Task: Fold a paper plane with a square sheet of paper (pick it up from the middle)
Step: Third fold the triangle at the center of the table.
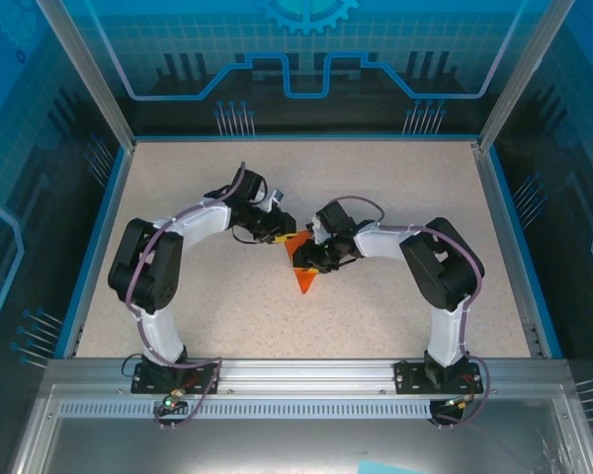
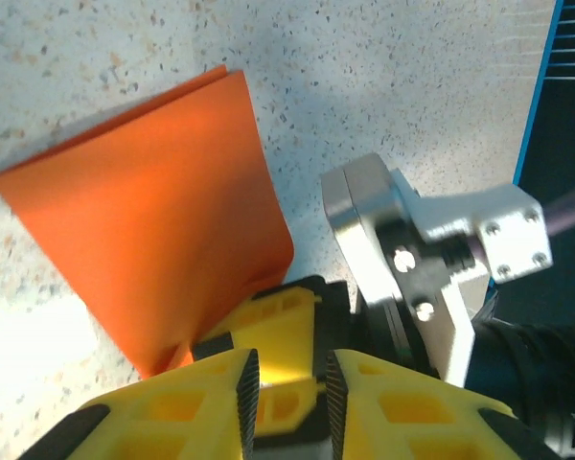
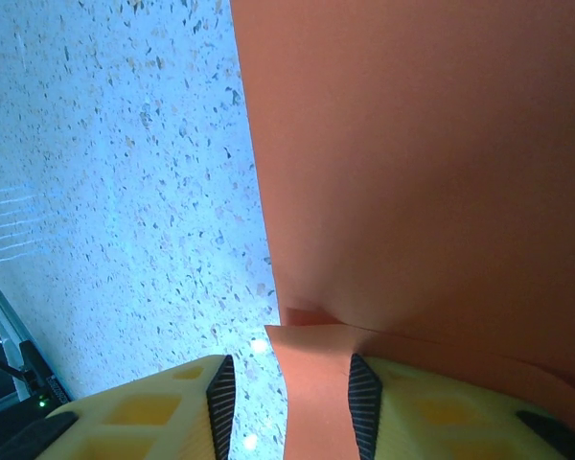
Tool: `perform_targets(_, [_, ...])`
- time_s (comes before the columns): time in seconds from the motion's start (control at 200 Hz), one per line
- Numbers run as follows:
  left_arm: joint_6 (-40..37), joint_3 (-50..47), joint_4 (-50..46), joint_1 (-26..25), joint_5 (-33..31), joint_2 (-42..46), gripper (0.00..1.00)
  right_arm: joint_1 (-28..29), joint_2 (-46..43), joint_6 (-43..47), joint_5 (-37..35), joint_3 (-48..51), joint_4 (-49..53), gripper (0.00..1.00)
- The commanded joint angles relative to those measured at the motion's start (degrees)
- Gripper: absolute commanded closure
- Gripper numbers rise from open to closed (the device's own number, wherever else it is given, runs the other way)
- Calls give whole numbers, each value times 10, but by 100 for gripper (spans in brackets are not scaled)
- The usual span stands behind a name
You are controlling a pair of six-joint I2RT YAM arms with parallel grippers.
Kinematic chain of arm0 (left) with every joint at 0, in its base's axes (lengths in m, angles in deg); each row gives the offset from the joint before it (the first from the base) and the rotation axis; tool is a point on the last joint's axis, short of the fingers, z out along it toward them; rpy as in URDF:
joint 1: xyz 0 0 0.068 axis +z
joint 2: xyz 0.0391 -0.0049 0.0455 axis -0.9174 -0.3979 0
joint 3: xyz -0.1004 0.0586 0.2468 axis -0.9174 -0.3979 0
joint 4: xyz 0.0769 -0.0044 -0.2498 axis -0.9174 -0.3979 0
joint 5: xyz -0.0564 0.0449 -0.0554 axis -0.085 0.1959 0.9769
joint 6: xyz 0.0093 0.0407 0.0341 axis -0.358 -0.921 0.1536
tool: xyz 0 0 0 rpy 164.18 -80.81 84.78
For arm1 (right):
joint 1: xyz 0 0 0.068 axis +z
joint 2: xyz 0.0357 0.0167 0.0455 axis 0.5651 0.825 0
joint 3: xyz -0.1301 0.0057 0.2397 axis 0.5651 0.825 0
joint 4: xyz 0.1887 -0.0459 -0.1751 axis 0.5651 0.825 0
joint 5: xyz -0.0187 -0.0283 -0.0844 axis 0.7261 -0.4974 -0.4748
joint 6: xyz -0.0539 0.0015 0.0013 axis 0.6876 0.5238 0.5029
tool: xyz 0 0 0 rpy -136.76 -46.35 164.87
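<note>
The paper plane is a folded orange wedge lying on the speckled table, its tip toward the near edge. In the left wrist view the paper plane shows two stacked layers. My left gripper hovers at the plane's far end. The left gripper is open a narrow gap, with the other arm's yellow finger seen beyond it. My right gripper is over the plane from the right. The right gripper is open. A flap of the paper plane lies between its pads against the right pad, and bare table shows beside the left pad.
The speckled table is ringed by a blue rim and dark blue patterned walls on metal posts. The two wrists nearly touch at mid-table. The right arm's silver wrist block sits close by my left fingers.
</note>
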Motion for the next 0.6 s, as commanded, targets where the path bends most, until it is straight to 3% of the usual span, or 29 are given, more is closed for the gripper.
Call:
perform_targets(0.0, [37, -45, 4, 1, -19, 21, 76, 8, 16, 13, -18, 24, 12, 62])
perform_targets(0.245, [77, -120, 72, 0, 8, 31, 80, 7, 14, 15, -14, 33, 4, 68])
perform_targets(0.46, [89, -134, 104, -16, 24, 21, 81, 6, 15, 14, -15, 37, 6, 82])
perform_targets(0.595, [93, -138, 112, -21, 25, 5, 82, 6, 15, 16, -19, 39, 9, 85])
